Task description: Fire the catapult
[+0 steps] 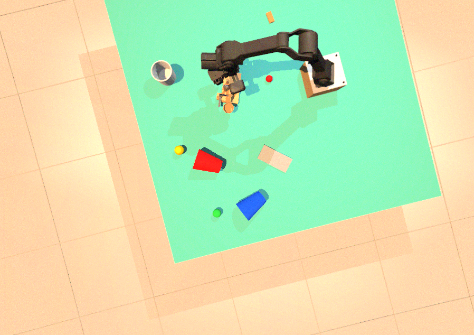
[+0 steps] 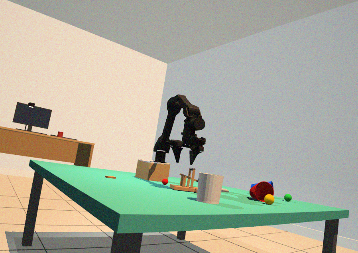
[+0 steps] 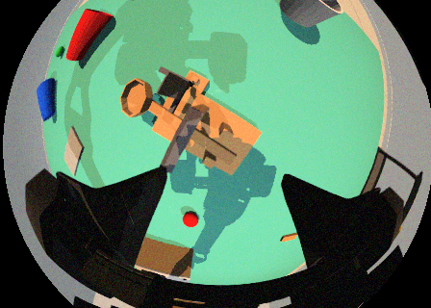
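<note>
The orange wooden catapult [image 1: 235,99] [image 2: 181,188] [image 3: 231,119] stands on the table, partly under the arm in the top view. Its round cup [image 1: 228,108] [image 3: 136,98] looks empty in the wrist view. My gripper [image 1: 227,82] [image 2: 184,163] [image 3: 226,177] is wide open and empty, above the catapult and not touching it. The red ball [image 1: 268,78] [image 2: 164,181] [image 3: 190,219] lies between the catapult and the arm's base. The white mug [image 1: 162,72] [image 2: 209,188] [image 3: 308,6] stands upright, off to one side of the catapult's long axis.
A yellow ball [image 1: 179,150] [image 2: 269,199] lies by a tipped red cup [image 1: 207,161] [image 2: 261,190]. A green ball [image 1: 217,213] [image 2: 287,197] lies near a tipped blue cup [image 1: 251,205]. A beige slab [image 1: 274,158] and a small orange block [image 1: 270,17] [image 2: 110,176] also lie there.
</note>
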Motion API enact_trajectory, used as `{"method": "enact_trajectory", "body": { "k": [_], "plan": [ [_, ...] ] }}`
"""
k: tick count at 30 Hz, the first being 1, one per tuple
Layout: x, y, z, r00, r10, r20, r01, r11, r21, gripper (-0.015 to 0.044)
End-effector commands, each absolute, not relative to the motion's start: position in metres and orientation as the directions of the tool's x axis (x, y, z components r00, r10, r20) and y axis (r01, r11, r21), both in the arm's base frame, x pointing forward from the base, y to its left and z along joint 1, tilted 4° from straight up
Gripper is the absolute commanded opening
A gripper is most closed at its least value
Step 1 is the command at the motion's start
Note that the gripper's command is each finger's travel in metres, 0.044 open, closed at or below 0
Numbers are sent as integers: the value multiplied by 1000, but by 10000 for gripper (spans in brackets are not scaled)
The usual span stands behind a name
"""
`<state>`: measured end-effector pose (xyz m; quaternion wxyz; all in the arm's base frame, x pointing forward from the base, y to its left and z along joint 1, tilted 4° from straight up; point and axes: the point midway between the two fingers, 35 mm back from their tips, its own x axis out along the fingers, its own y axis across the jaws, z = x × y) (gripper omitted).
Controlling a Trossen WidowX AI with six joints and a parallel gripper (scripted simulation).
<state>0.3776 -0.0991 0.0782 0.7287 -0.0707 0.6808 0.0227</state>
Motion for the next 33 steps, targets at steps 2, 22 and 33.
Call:
{"method": "enact_trajectory", "body": {
  "k": [2, 22, 33],
  "plan": [
    [377, -99, 79, 71, -61, -996, 38, 998, -58, 440],
    [376, -99, 81, 71, -60, -996, 665, 747, 3, 440],
    [376, -99, 83, 71, -59, -996, 893, 448, 37, 440]
  ]
}}
